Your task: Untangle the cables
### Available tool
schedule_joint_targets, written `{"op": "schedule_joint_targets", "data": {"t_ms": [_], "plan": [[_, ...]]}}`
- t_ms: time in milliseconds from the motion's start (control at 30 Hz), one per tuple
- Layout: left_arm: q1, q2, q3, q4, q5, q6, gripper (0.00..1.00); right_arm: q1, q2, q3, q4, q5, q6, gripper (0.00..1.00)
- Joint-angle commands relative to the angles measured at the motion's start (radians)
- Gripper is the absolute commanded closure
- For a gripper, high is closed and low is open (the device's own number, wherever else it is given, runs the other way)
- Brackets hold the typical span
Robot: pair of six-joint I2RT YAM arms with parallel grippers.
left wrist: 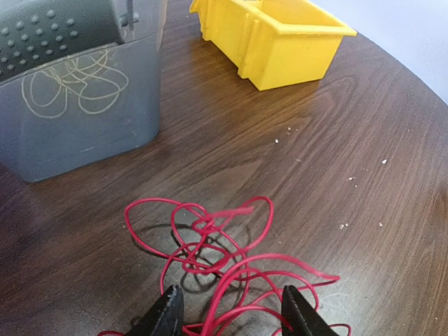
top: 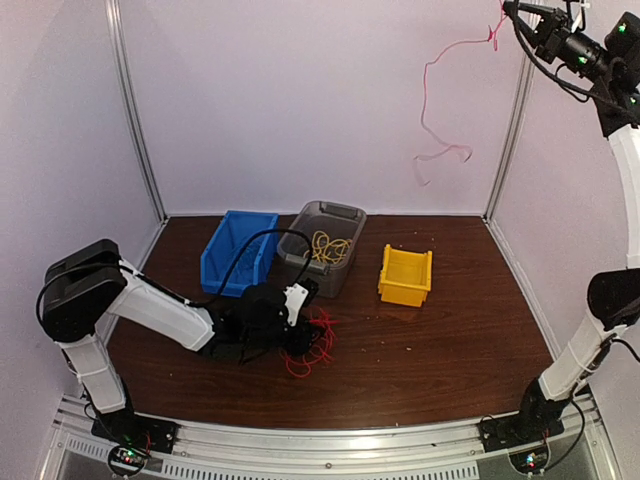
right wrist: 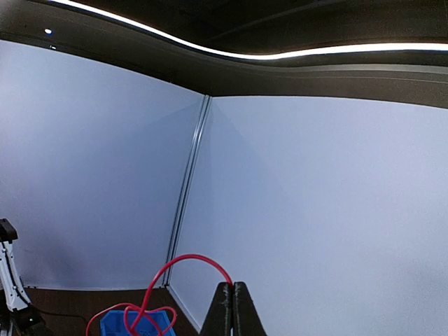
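Observation:
A tangle of red cables [top: 320,348] [left wrist: 218,255] lies on the brown table in front of the grey bin. My left gripper [top: 298,336] [left wrist: 231,316] hangs low over its near side, open, with several red loops lying between the two black fingertips [left wrist: 166,313]. High at the top right, my right gripper [top: 508,10] [right wrist: 233,308] is shut on one red cable [top: 440,100] [right wrist: 183,260], which dangles in loops in front of the back wall. Thin yellow-orange cables [top: 331,248] [left wrist: 73,87] lie coiled inside the grey bin.
A blue bin [top: 238,252] [right wrist: 136,325], a grey bin [top: 336,211] [left wrist: 84,133] and a yellow bin [top: 406,276] [left wrist: 280,42] stand in a row across the back of the table [top: 440,350]. White walls enclose the table on three sides.

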Motion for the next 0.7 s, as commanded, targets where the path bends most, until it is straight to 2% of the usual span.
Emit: {"op": "schedule_joint_targets", "data": {"t_ms": [0, 133, 233, 300, 500, 667], "plan": [[0.019, 0.019, -0.001, 0.006, -0.001, -0.007, 0.51, -0.090, 0.024, 0.045, 0.346, -0.104, 0.307, 1.00], [0.018, 0.001, 0.012, -0.016, 0.003, -0.003, 0.51, -0.116, 0.013, -0.001, 0.329, -0.120, 0.277, 1.00], [0.016, -0.059, 0.023, -0.019, 0.031, 0.006, 0.49, -0.113, -0.037, -0.207, 0.343, -0.155, 0.242, 1.00], [0.010, -0.117, 0.031, -0.023, 0.036, 0.018, 0.45, -0.112, -0.082, -0.347, 0.289, -0.176, 0.148, 1.00], [-0.017, -0.284, 0.119, -0.100, 0.024, 0.108, 0.39, -0.021, -0.219, -0.564, -0.248, -0.060, -0.451, 1.00], [-0.022, -0.376, 0.186, -0.111, 0.027, 0.159, 0.40, 0.123, -0.297, -0.689, -0.491, -0.019, -0.689, 1.00]]}}
